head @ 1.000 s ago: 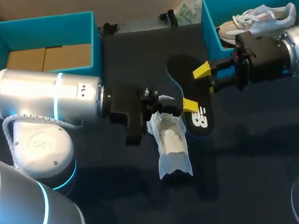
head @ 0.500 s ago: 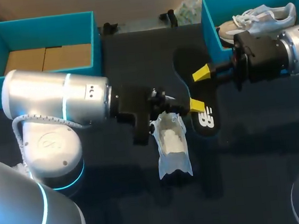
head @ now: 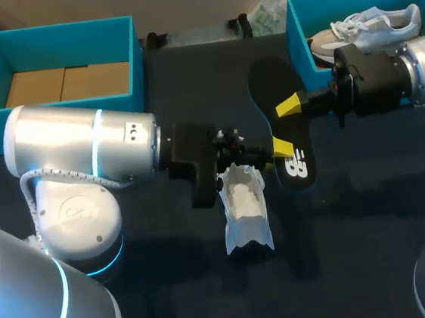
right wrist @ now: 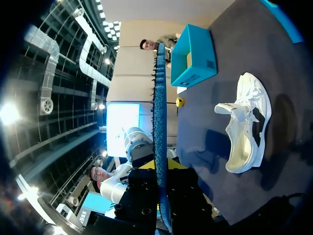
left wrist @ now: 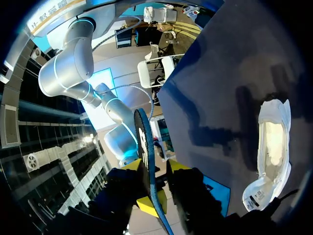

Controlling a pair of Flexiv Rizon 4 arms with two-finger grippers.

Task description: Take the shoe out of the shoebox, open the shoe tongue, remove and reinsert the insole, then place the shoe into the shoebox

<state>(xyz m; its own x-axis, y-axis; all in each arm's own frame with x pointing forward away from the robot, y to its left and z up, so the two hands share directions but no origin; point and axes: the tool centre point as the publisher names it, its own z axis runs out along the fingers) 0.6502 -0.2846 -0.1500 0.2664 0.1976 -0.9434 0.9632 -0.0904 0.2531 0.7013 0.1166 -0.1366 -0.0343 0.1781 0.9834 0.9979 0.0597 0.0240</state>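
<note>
Right now left jaws and right jaws both grip the black insole [head: 284, 127], raised beside the white shoe [head: 245, 212] on the surface [head: 356, 220].

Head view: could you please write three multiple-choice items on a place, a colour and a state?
1. The shoe by the left gripper lies: A in a box; B on the table; C in a gripper.
2. The boxes are: A red; B teal; C white.
3. The insole is: A inside the shoe; B flat on the table; C held by left gripper and right gripper.
Answers: 1 B, it rests on the table. 2 B, their walls are teal. 3 C, its edge runs between both pairs of fingers.
</note>
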